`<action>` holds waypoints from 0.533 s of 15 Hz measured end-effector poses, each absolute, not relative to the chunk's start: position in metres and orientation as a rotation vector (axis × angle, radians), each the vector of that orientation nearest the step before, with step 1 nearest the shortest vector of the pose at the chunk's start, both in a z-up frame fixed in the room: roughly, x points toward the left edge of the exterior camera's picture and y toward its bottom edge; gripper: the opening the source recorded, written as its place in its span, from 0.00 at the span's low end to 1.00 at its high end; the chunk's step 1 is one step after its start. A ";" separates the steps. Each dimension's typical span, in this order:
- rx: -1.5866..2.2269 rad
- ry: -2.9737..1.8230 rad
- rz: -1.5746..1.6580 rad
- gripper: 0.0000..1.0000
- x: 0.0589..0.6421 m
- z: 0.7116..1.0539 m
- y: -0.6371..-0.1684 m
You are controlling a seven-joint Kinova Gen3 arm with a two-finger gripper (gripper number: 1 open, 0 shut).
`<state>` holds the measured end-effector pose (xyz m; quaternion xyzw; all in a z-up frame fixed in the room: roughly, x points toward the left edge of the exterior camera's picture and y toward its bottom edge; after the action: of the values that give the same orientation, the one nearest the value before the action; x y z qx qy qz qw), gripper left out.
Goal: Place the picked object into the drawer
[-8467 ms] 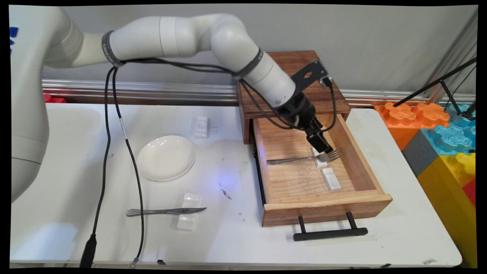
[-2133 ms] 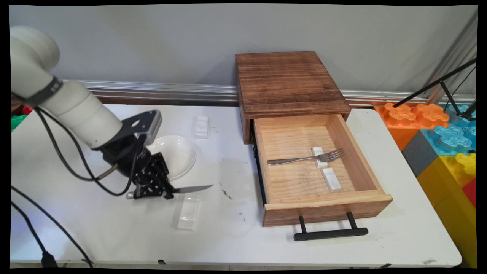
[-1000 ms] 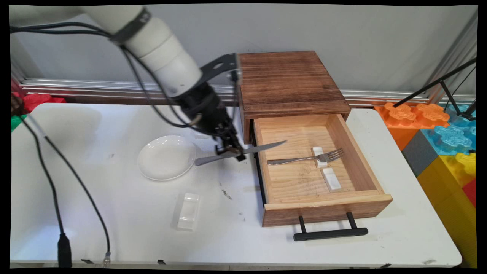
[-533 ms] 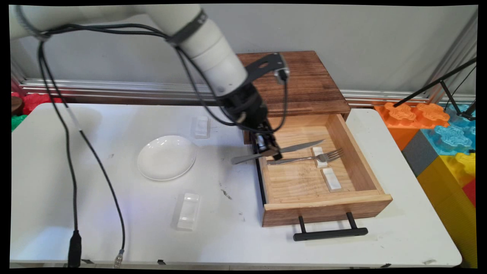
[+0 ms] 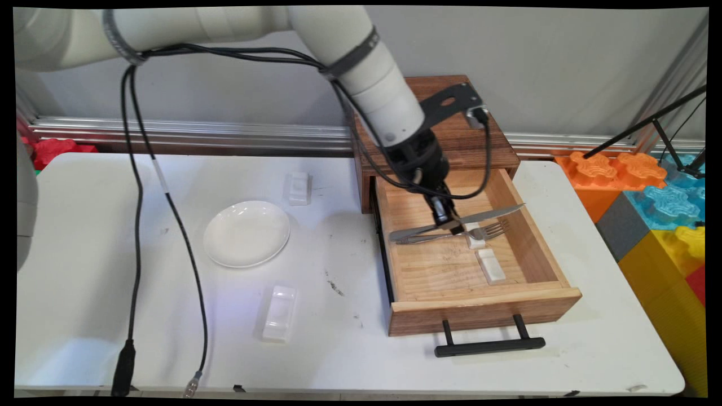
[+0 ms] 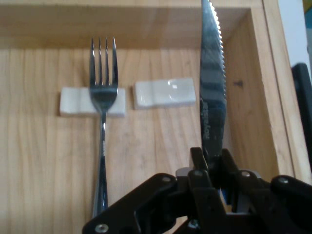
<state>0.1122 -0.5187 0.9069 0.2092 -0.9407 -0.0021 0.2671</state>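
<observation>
We're looking down on the end effector point(image 5: 449, 223) hanging over the open wooden drawer point(image 5: 530, 237), and its fingers point(image 6: 201, 161) are pinched on a steel knife point(image 5: 485, 215). The grip sits near the join of blade and handle. In the main view the knife lies almost level above the drawer floor, its serrated blade reaching toward the drawer's right wall and its handle pointing back toward the left wall.

From the hand view we see the blade point(image 6: 213, 78) running straight up from between the fingers, toothed edge on the picture's right, tip close to the far drawer wall.

Below it, inside the drawer, a fork point(image 5: 451, 235) lies with its neck propped on a small white rest point(image 5: 475, 240). A second white rest point(image 5: 491, 265) lies just beside the first, with nothing on it. In the hand view that free rest point(image 6: 165, 92) sits between the fork point(image 6: 102, 117) and the knife blade.

Out on the white counter point(image 5: 350, 344), well apart from the drawer, we have a round white plate point(image 5: 246, 233). A clear rest point(image 5: 279, 313) lies nearer us, another one point(image 5: 299, 188) lies behind the plate, and the drawer's black handle point(image 5: 488, 345) juts over the counter at the front.
</observation>
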 end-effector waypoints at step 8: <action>0.544 -2.540 -0.007 0.00 0.076 0.876 -0.534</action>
<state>0.0756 -0.5339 0.8762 0.2019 -0.9419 -0.0026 0.2684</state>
